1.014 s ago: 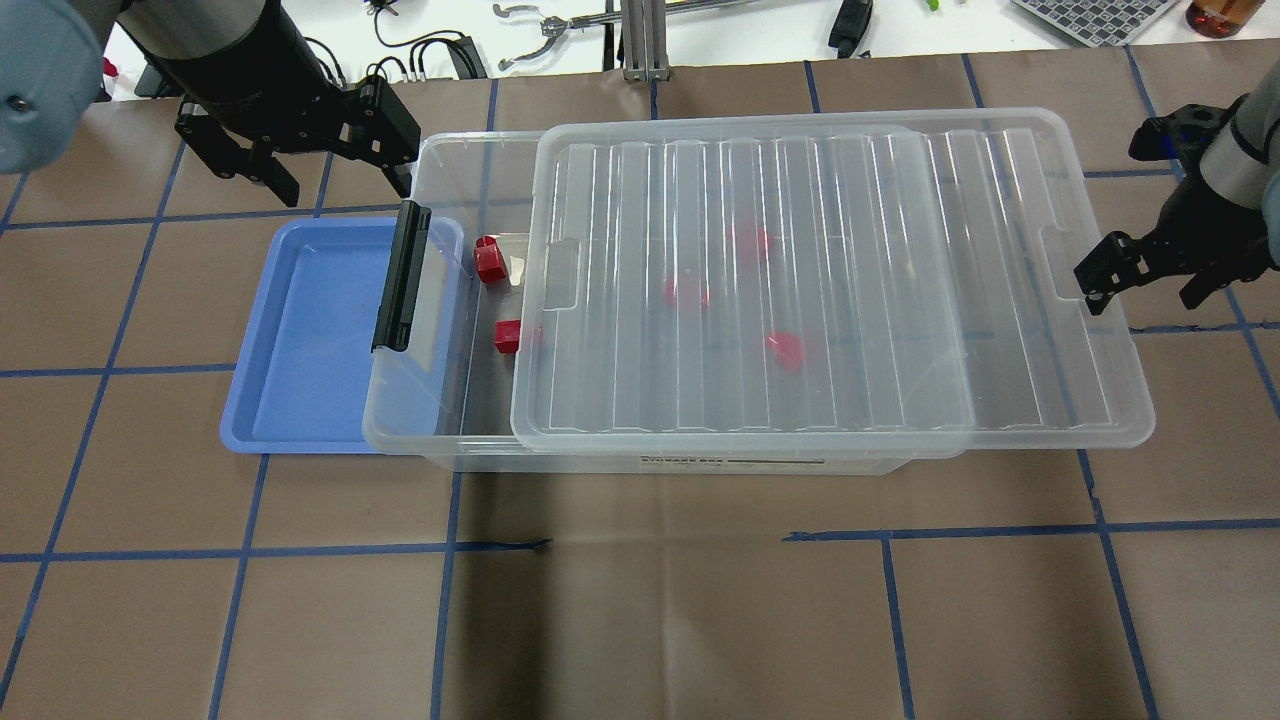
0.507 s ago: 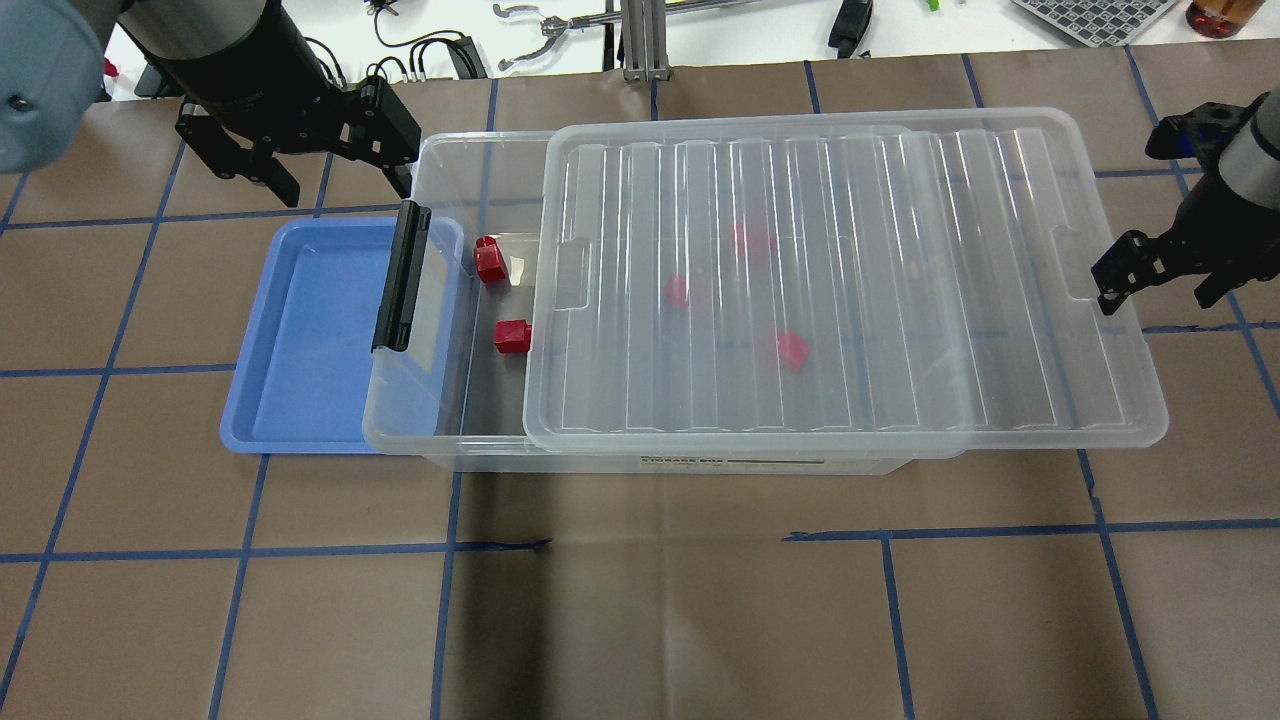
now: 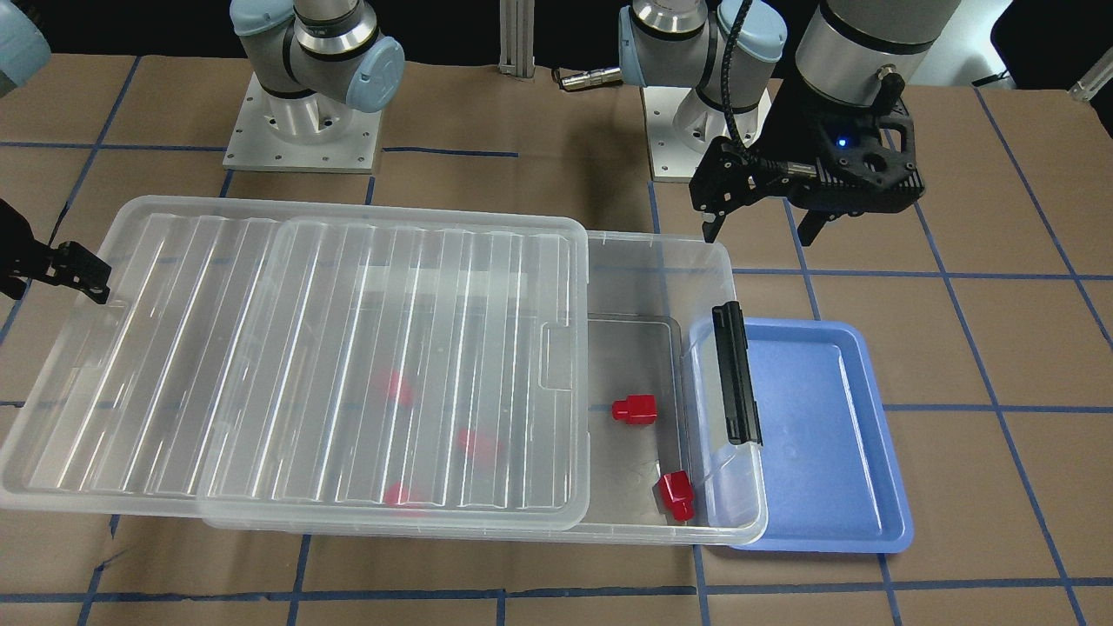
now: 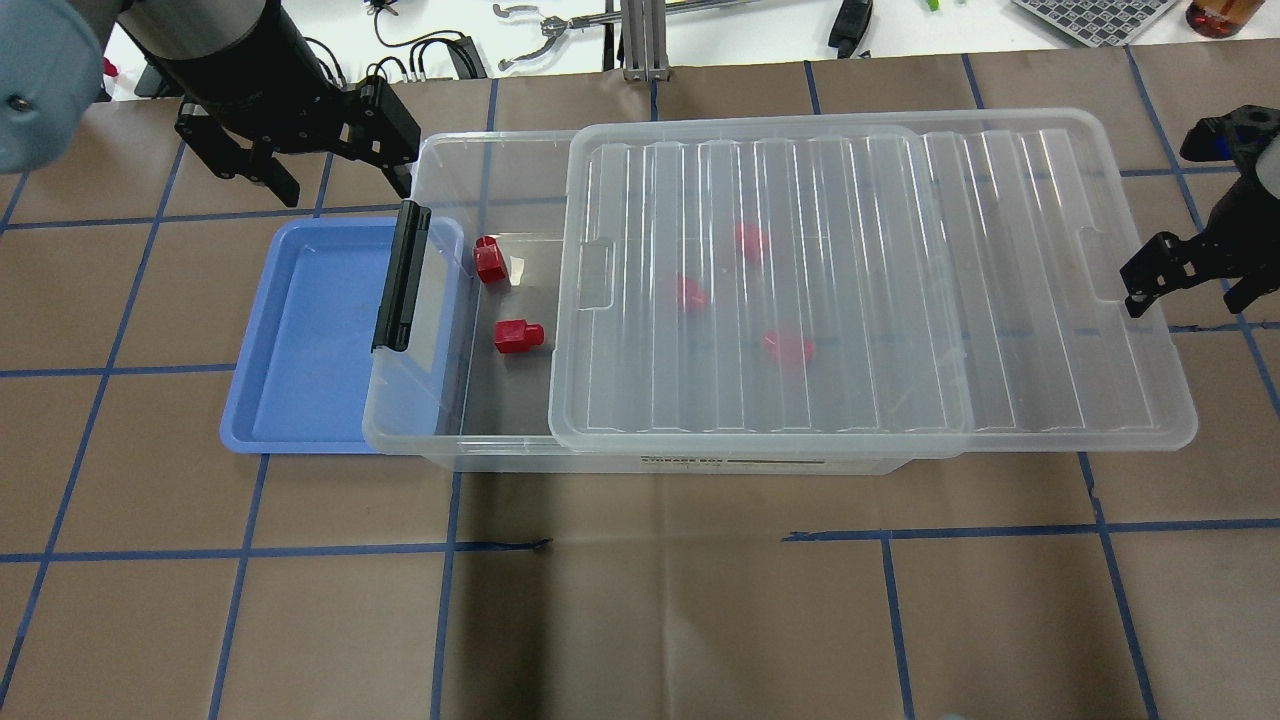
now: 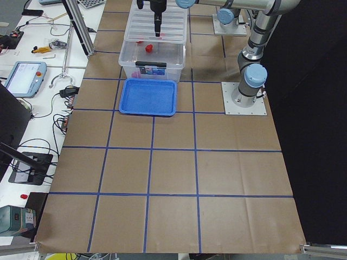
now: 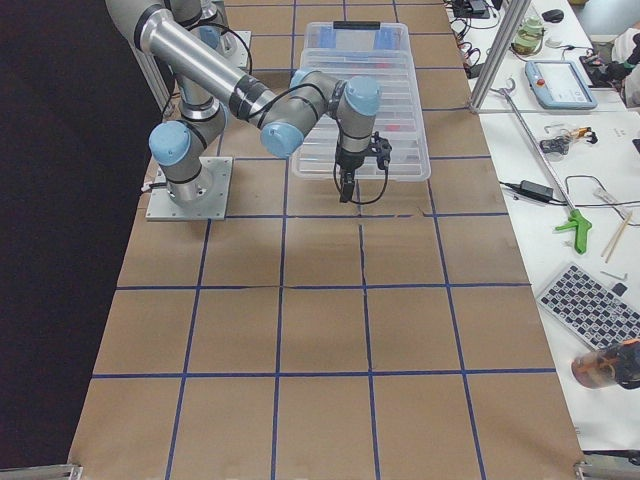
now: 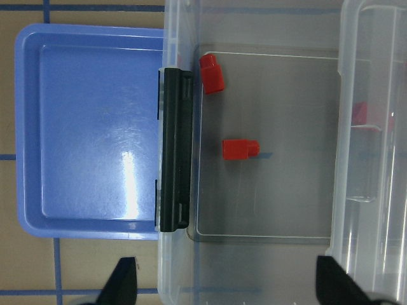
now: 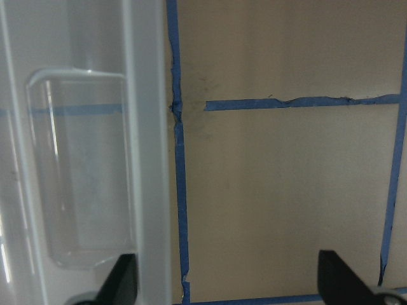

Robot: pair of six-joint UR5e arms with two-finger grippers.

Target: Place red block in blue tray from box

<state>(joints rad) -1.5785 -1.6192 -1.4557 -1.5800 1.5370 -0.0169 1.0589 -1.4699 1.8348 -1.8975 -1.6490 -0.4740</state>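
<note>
The clear box (image 4: 452, 160) lies across the table with its black latch (image 4: 402, 278) over the blue tray (image 4: 300, 340), which holds nothing. The ribbed lid (image 4: 850, 280) rests shifted toward my right and overhangs that end. Two red blocks (image 4: 489, 260) (image 4: 517, 336) lie uncovered near the latch end. Three more show blurred under the lid (image 4: 690, 293). My left gripper (image 4: 342, 190) is open and empty above the box's far corner. My right gripper (image 4: 1190, 295) is open and straddles the lid's end rim, with one finger (image 8: 121, 283) at the lid's recess.
Brown paper with blue tape lines covers the table (image 4: 640, 600). Tools and cables lie on the white bench (image 4: 560, 30) beyond the far edge. The arm bases (image 3: 300, 130) stand behind the box in the front-facing view.
The lid has slid toward my right together with the right gripper, fully uncovering the second red block. The left arm has not moved.
</note>
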